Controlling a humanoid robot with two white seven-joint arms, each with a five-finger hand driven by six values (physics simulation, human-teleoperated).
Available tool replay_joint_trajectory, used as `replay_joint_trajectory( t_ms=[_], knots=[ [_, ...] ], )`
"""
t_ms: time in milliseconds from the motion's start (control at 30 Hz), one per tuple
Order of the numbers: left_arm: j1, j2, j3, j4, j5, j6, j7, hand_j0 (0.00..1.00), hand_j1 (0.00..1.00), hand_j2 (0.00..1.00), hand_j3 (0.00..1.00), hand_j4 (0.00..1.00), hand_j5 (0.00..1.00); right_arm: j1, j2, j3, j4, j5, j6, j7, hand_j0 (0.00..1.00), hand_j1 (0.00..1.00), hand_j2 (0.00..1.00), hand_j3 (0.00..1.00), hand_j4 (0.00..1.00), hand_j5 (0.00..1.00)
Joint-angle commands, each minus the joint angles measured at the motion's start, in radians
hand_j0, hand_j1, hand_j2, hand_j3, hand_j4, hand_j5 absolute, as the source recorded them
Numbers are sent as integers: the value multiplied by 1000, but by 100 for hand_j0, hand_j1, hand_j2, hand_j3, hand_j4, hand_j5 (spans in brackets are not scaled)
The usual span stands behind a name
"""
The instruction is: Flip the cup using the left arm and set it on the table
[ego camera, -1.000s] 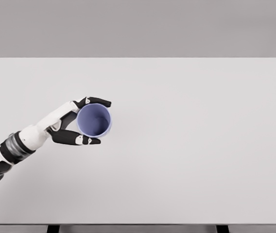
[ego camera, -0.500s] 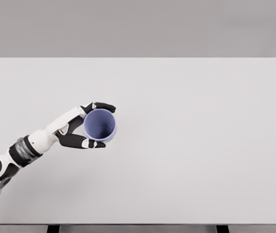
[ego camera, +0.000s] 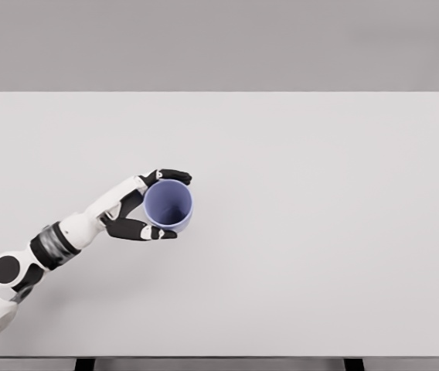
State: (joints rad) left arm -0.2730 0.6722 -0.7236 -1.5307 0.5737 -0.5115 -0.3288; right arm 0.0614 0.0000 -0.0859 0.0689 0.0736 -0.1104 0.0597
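A blue-violet cup is upright with its mouth facing up toward the head camera, left of the table's middle. My left hand is shut on the cup, dark fingers wrapping its far side and the thumb pressing its near side. The white left forearm reaches in from the lower left. I cannot tell whether the cup's base touches the table or hangs just above it.
The white table runs across the whole view, with its front edge at the bottom and a grey wall behind it. Nothing else is on it.
The left hand has carried the cup to the right and slightly toward the front edge, about half a cup's width. The grasp has stayed the same.
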Motion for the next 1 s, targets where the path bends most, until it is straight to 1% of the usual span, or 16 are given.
replay_joint_trajectory(
  t_ms=[0,367,433,800,833,967],
  knots=[
    [0,-9,-2,7,6,1,1,84,84,84,84,84,84,0,0,0,0,0,0,0,100,100,100,100,100,100],
    [3,-29,-4,21,6,1,-1,85,85,85,85,85,85,0,0,0,0,0,0,0,100,100,100,100,100,100],
    [3,-29,-2,21,5,1,-1,93,93,93,93,93,93,0,0,0,0,0,0,0,100,100,100,100,100,100],
    [5,-29,-2,24,5,-1,-1,94,94,94,94,94,94,0,0,0,0,0,0,0,100,100,100,100,100,100],
    [5,-28,-2,24,5,1,-1,100,100,100,100,100,100,0,0,0,0,0,0,0,100,100,100,100,100,100],
    [5,-25,0,21,0,-1,-1,100,100,100,100,100,100,0,0,0,0,0,0,0,100,100,100,100,100,100]
  ],
)
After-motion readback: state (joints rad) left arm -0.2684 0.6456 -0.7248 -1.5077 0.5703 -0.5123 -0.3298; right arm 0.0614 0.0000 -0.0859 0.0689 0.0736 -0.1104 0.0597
